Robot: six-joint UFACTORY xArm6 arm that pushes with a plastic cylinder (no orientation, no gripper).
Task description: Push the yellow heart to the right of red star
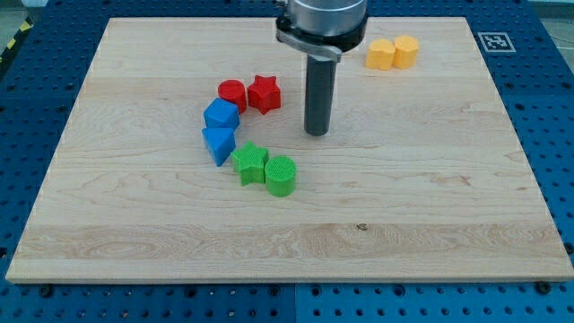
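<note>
Star right of cylinder; heart far right, toward view's top.

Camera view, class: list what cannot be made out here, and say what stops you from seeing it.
- Which of the two yellow blocks at the view's top is the heart: too small, touching each other.
- The arm above the rod: cut off by the view's top edge.
- Whether my tip, right of the red star, touches the board: this angle cannot settle it.
</note>
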